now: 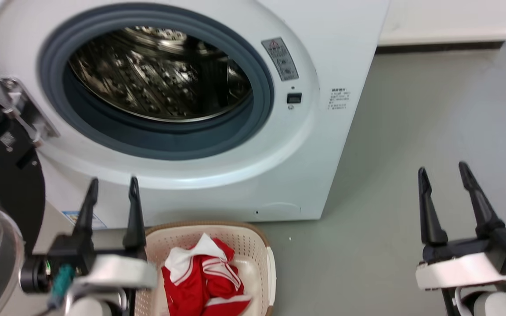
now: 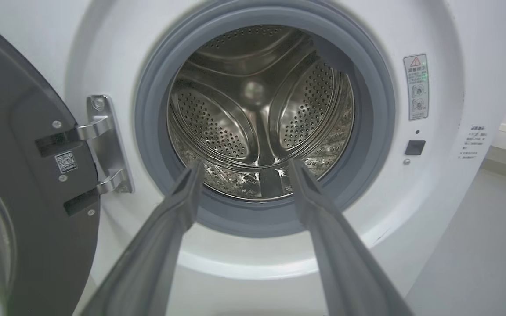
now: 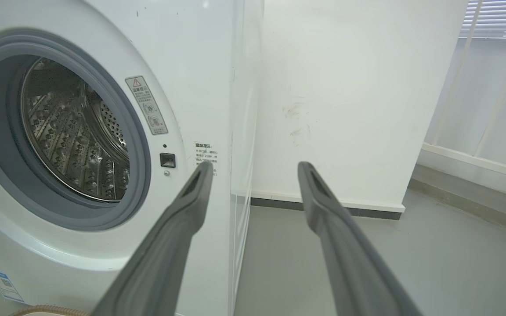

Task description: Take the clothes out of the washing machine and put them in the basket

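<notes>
The white washing machine [image 1: 323,87] stands ahead with its round porthole open and only bare perforated steel visible in its drum [image 2: 257,114]. Red clothes [image 1: 202,276] with white stripes lie bunched in the cream basket [image 1: 253,239] on the floor below the porthole. My left gripper [image 1: 112,184] is open and holds nothing, just left of the basket; in the left wrist view its fingers [image 2: 178,206] point at the drum. My right gripper [image 1: 444,171] hangs open and holds nothing over the floor, right of the machine; its fingers [image 3: 319,197] frame the wall.
The black-framed glass door [image 1: 2,184] is swung open at the far left, on its metal hinge [image 2: 103,145]. Grey floor [image 1: 393,184] stretches to the right of the machine. A white wall [image 3: 345,101] with a dark skirting stands behind, and pale railings [image 3: 481,109] at far right.
</notes>
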